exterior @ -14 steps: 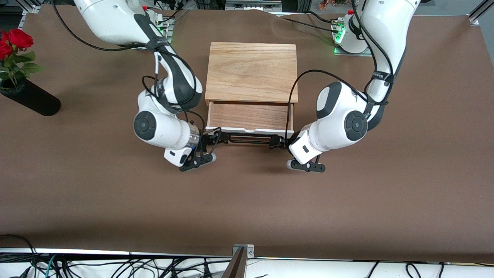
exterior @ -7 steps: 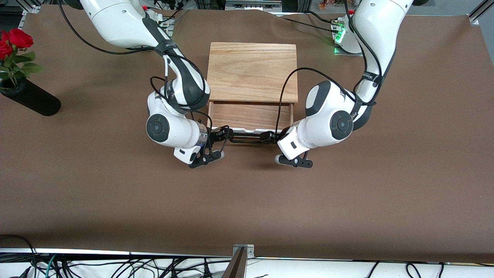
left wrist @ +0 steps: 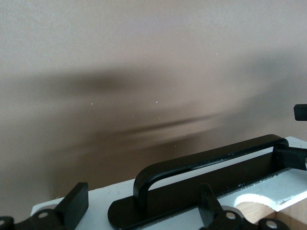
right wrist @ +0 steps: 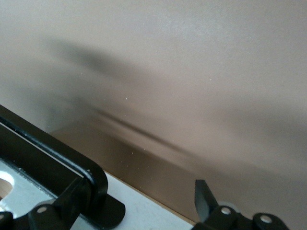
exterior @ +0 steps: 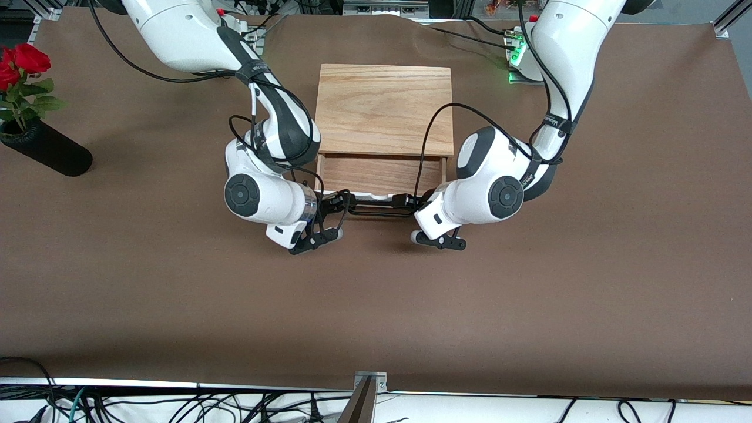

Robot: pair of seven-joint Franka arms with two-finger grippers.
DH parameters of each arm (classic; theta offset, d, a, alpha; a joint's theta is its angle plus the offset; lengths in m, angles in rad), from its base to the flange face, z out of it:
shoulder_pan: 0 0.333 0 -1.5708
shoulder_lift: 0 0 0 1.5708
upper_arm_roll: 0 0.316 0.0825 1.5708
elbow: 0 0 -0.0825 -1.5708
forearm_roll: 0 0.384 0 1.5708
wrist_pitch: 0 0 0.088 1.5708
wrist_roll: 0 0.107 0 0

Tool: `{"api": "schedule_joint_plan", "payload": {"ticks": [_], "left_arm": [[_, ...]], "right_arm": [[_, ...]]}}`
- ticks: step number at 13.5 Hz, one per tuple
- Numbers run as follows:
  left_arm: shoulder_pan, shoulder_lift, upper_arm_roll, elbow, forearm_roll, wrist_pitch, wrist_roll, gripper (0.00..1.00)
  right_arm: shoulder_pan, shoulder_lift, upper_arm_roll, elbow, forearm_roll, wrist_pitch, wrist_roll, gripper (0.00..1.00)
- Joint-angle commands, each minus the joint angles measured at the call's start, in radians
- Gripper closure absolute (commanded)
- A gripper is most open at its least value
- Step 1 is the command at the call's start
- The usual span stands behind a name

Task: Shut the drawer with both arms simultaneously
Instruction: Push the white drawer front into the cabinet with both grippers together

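Both grippers at the drawer front, ready to push.

We see the left gripper (exterior: 405, 202) and right gripper (exterior: 336, 202), fingers apart, straddling the handle (exterior: 376, 205) ends (even pressure) of the half-open drawer (exterior: 380, 174).

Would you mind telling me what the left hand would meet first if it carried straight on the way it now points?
Most likely the drawer's front or its black handle: the left hand points mostly down at it. Depth is unclear.

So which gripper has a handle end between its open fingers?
Both do: the left gripper at the end of the drawer handle toward the left arm's side, the right gripper at the other end.
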Motion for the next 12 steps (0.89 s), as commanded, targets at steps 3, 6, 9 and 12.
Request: {"api": "schedule_joint_plan", "payload": {"ticks": [3, 6, 9, 12], "left_arm": [[0.009, 0.0, -0.005, 0.002, -0.084, -0.161, 0.008, 0.0], [0.008, 0.02, -0.005, -0.004, -0.102, -0.181, 0.011, 0.0], [0.005, 0.026, -0.005, -0.004, -0.102, -0.216, 0.008, 0.0], [0.006, 0.023, -0.006, -0.001, -0.103, -0.266, 0.008, 0.0]], "right_arm": [[0.003, 0.004, 0.02, 0.013, 0.018, -0.075, 0.011, 0.0], [0.003, 0.002, 0.04, 0.013, 0.018, -0.112, 0.012, 0.0], [0.003, -0.001, 0.041, 0.013, 0.018, -0.171, 0.011, 0.0], [0.003, -0.002, 0.059, 0.013, 0.018, -0.225, 0.012, 0.0]]}}
